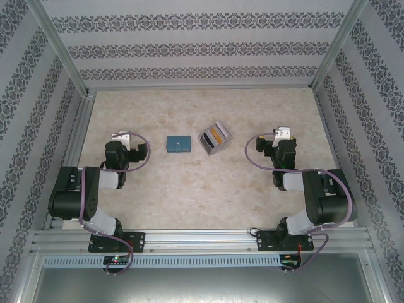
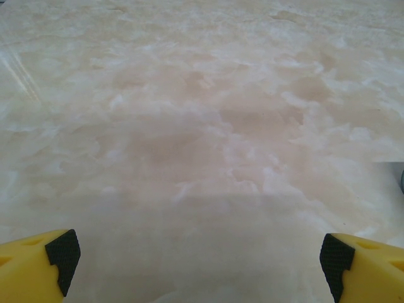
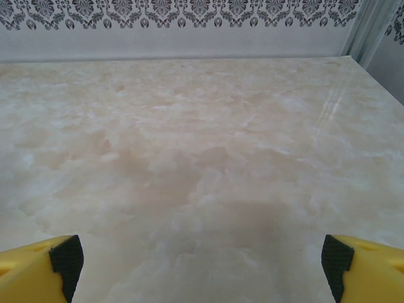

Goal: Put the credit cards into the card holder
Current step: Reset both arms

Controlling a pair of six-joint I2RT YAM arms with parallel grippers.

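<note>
left tool: spread wide, gripping nothing | right tool: spread wide, gripping nothing

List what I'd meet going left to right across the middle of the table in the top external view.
left arm → card holder → clear tray with the credit cards standing in it → right arm
</note>
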